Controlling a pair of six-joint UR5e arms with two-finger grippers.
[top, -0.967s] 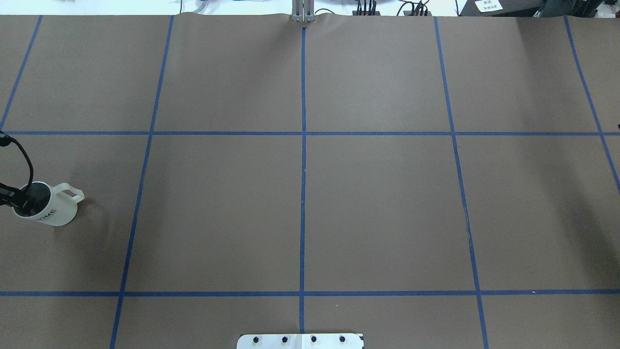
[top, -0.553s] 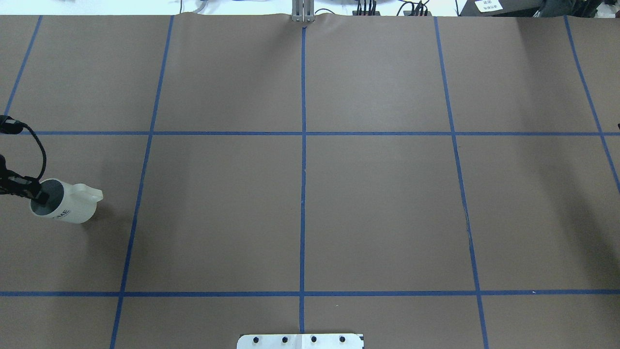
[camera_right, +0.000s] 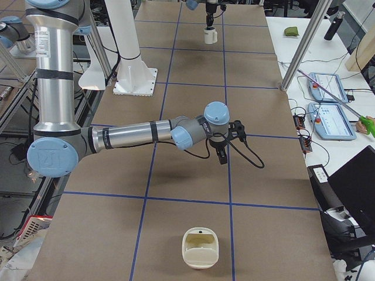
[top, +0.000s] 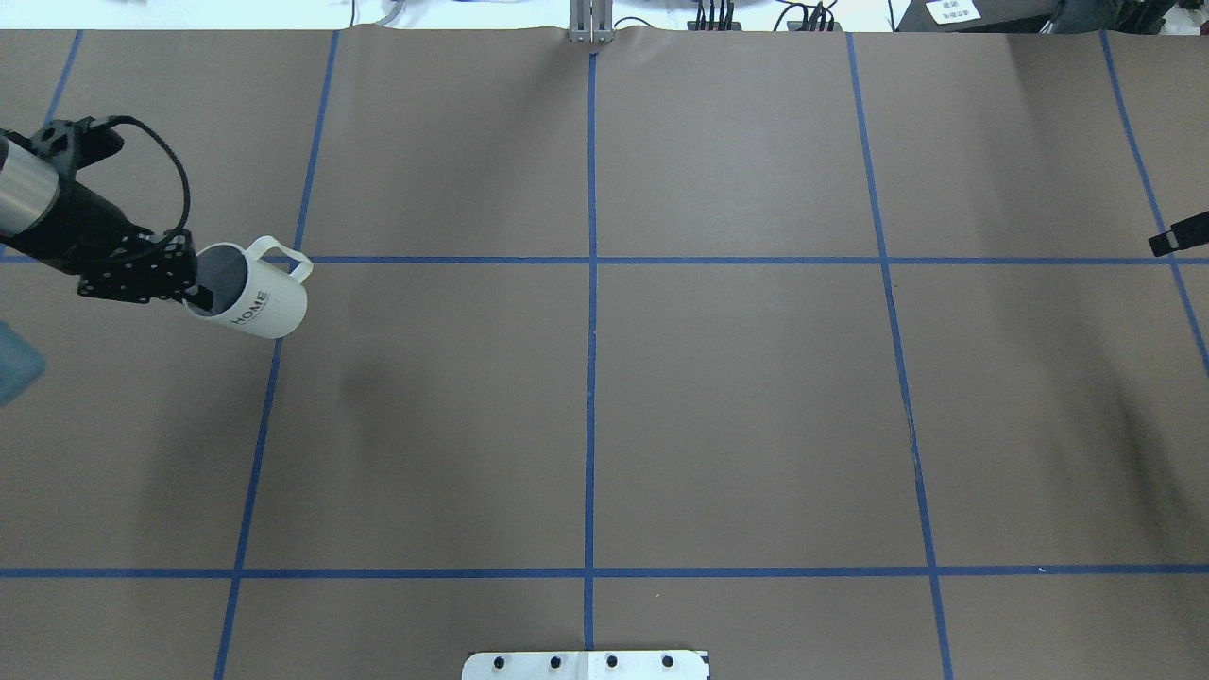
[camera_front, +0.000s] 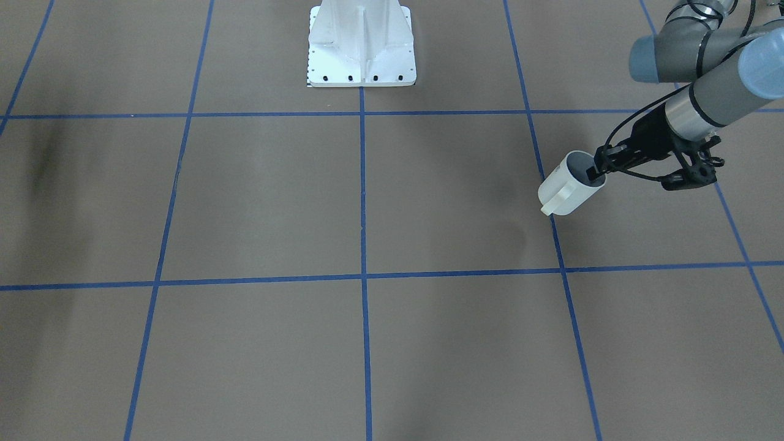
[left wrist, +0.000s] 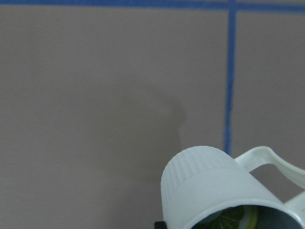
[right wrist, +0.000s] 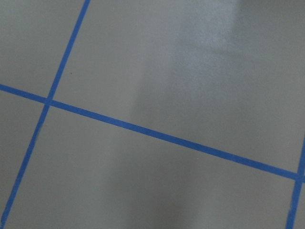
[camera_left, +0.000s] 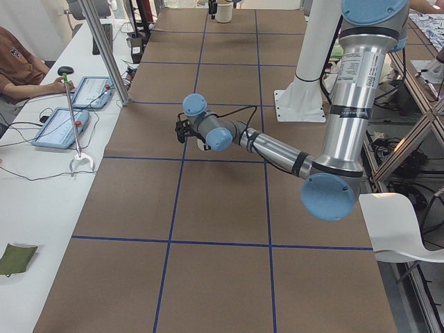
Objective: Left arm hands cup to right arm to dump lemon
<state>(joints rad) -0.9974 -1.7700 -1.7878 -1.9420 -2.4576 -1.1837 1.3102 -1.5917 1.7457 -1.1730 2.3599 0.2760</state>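
My left gripper [top: 194,293] is shut on the rim of the white cup [top: 253,304], one finger inside the mouth. The cup, lettered "HOME", hangs tilted above the table's left side with its handle pointing to the far right. The front view shows the same grip: left gripper [camera_front: 597,171], cup [camera_front: 568,185]. In the left wrist view a yellow-green lemon [left wrist: 233,220] lies inside the cup [left wrist: 205,186]. Only a black tip of the right gripper [top: 1178,236] shows at the overhead view's right edge. The right side view has this gripper [camera_right: 222,155] low over the table, and I cannot tell whether it is open or shut.
A cream-white container [camera_right: 200,247] stands on the table beyond the right gripper, near the right end. The white robot base [camera_front: 361,46] stands at mid-table on the robot's side. Blue tape lines grid the brown table [top: 737,406]. A person sits at the side bench [camera_left: 21,69].
The left gripper has lifted the cup and carried it away from the robot and to the right. The right gripper's tip has come into the overhead view at the right edge.
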